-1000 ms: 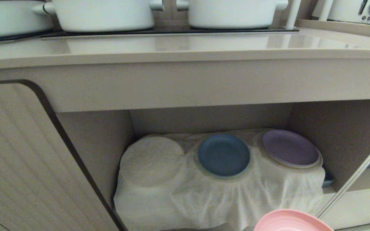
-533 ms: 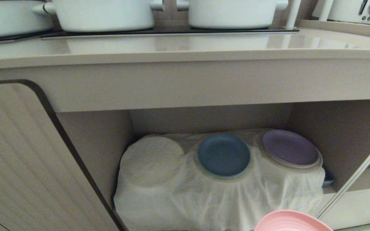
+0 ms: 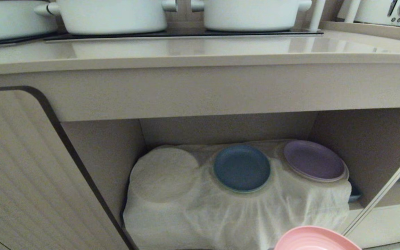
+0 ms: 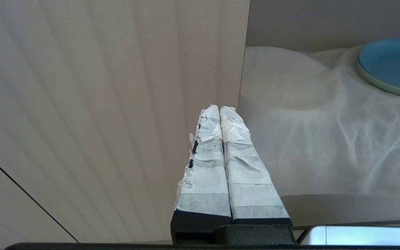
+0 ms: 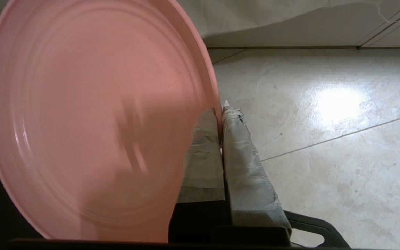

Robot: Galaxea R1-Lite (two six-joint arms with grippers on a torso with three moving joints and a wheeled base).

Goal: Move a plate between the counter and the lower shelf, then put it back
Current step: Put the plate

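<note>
Cabinet door (image 3: 23,166): beige, with soft ribs running down it. It looks hard and flat.
Left tool (image 4: 220,111): parked by the ribbed door, pressed together with nothing between its taped fingers.
Table (image 3: 200,52): smooth, shiny beige top with a thick front edge. White pots (image 3: 113,15) stand on a black hob panel at the back.
Lower shelf (image 3: 366,146): a plain beige hole under the table.
White cloth (image 3: 227,215): thin and soft, lying over round bumps. The left bump is bare.
Blue plate (image 3: 242,168): round and flat, on the middle bump.
Purple plate (image 3: 314,160): round and flat, on the right bump.
Plate (image 3: 316,239): pink, round, with a low rim and faint rings. It is in the air, low in front of the shelf, tipped up on its side.
Right tool (image 5: 221,113): pinched tight on the pink plate's rim, over a shiny pale stone floor (image 5: 325,139).
How the plate will handle: it looks like light, stiff plastic that will not break easily. It may be a bit slippery, so a firm pinch at the rim seems best.
</note>
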